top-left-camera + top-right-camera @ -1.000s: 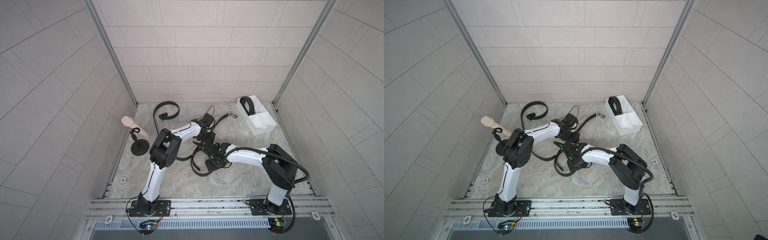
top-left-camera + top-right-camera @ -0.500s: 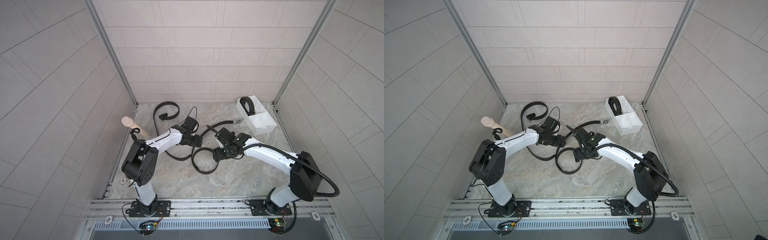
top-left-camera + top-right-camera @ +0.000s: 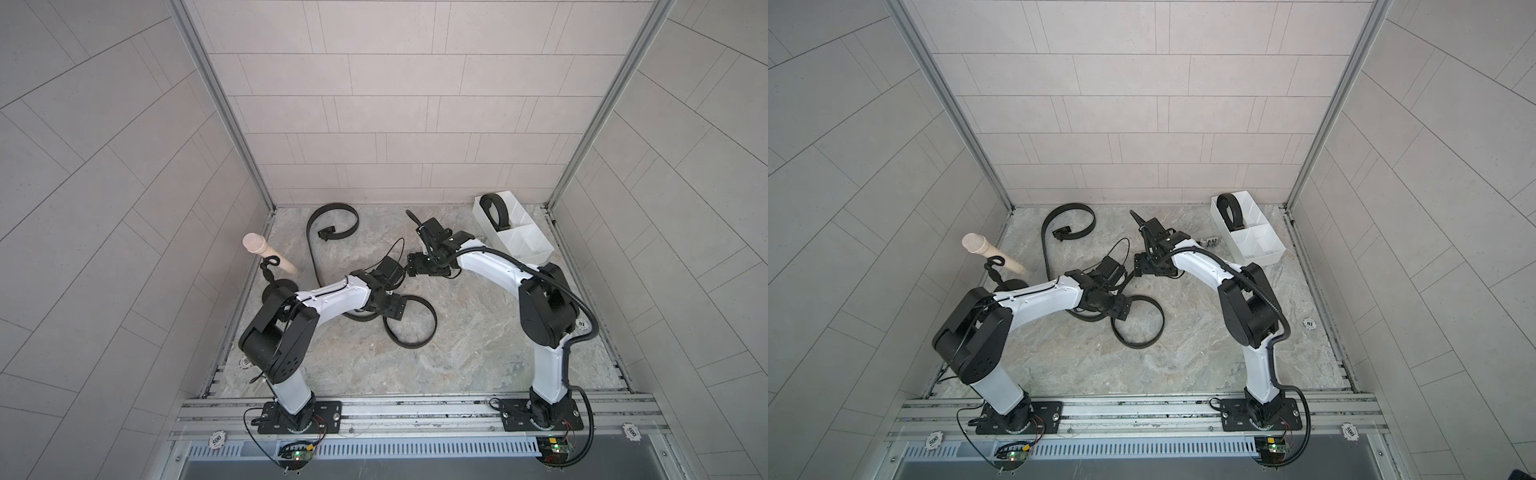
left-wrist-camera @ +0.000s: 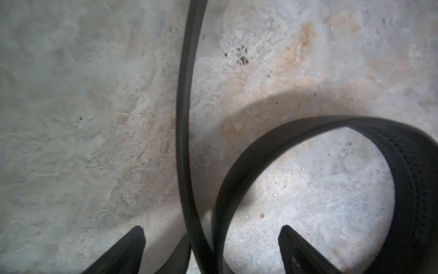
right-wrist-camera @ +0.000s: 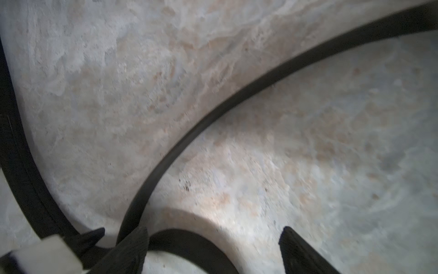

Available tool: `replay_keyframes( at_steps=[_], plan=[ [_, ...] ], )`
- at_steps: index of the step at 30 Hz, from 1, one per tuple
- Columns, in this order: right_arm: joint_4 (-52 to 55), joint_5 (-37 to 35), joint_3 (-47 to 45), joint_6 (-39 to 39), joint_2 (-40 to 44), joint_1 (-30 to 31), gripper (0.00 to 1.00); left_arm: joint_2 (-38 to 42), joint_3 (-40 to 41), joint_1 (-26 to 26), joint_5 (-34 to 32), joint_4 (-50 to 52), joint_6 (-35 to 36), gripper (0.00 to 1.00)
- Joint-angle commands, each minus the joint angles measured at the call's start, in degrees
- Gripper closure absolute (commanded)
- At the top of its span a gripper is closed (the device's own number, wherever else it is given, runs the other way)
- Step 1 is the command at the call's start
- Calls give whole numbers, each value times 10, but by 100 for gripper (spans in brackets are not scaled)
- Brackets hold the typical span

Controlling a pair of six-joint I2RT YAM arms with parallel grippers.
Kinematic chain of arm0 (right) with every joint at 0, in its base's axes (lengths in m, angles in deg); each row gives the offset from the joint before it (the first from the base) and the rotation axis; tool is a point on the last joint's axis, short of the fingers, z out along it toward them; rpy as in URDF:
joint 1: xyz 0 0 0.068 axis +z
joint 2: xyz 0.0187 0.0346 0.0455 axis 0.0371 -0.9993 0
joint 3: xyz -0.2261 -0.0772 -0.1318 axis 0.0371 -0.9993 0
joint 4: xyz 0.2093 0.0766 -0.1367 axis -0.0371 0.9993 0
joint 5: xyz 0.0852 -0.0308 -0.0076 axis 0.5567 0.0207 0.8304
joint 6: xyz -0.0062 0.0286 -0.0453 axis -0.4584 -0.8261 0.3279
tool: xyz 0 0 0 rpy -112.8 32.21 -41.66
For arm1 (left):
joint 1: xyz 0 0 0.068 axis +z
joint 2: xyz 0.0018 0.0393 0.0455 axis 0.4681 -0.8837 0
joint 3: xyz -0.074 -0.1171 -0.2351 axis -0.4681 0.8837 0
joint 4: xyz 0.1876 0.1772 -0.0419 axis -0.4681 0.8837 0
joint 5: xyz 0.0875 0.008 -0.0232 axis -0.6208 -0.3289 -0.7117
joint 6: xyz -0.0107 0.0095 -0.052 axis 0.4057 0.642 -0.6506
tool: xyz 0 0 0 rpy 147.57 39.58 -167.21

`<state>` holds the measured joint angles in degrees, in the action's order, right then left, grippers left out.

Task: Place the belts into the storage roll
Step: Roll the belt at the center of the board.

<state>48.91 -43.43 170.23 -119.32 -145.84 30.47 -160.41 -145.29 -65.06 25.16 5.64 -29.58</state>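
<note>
Hovering over the middle belt [image 3: 409, 344], both pincers spread, nothing pinched.
The left gripper [image 4: 212, 237] straddles the on-edge strap, probably lining up a pinch; right gripper [image 5: 213, 237] hangs beside a strap. One coil [image 3: 503, 214] sits in the tray [image 3: 538, 255] end slot, another belt [image 3: 332, 205] lies by the back wall.

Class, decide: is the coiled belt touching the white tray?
Touching. Both top views show the coiled belt standing inside the far compartment of the white tray.
</note>
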Motion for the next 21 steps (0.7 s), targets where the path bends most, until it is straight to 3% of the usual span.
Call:
replay_keyframes(
  at_steps=[1,7,11,17,21],
  plan=[
    [2,4,50,-26,-57,5,10,-24,-35,-9,-33,-6,25,10],
    [5,1,106,-51,-143,-1,12,-86,-71,-21,-38,-5,25,24],
    [20,-3,99,-51,-156,-12,18,-110,-72,-16,-118,27,-8,35],
    [23,-6,-26,-34,-79,-24,24,-87,-17,35,-162,31,-59,45],
    [-4,6,-151,-40,-4,-22,25,-87,-3,64,-164,27,-56,46]
  ],
)
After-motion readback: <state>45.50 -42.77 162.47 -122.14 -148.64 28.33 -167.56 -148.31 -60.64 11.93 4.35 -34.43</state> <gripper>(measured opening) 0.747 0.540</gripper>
